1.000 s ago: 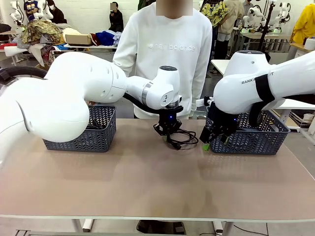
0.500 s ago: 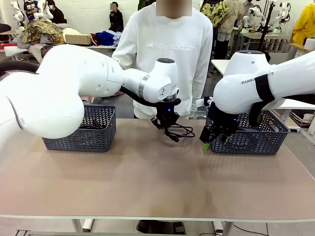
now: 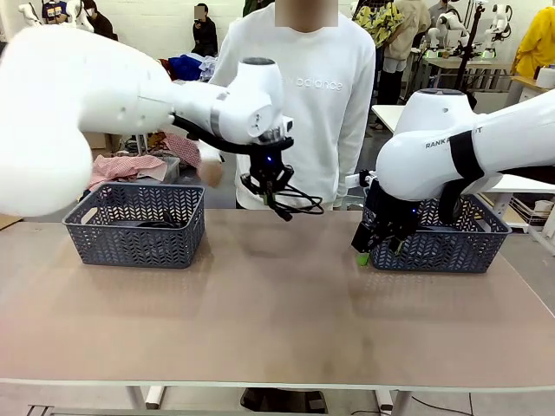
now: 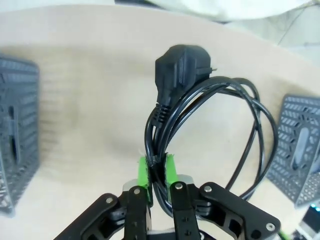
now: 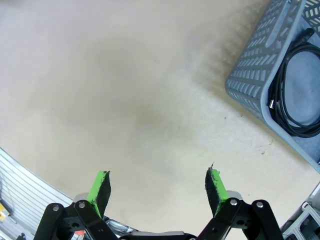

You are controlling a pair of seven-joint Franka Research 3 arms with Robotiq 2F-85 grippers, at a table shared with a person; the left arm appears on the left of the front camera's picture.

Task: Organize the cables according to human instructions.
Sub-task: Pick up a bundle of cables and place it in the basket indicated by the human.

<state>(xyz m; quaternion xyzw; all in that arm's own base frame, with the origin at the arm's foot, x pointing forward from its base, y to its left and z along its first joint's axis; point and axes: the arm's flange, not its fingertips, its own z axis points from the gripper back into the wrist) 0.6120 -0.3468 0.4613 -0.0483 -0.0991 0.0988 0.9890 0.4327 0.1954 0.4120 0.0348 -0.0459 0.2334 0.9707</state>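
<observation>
- My left gripper is squeezing a cable tight between its green pads.
- I am holding this cable up in the air, above the far middle of the table, between the two baskets.
- Its plug is pointing away from my fingers, and the loops are hanging to one side.
- My right gripper is spread wide and holding nothing, just beside the near left corner of the right basket.
- Another cable is lying inside that basket.
- A person is standing at the far side.
- The left basket is sitting on the left.
</observation>
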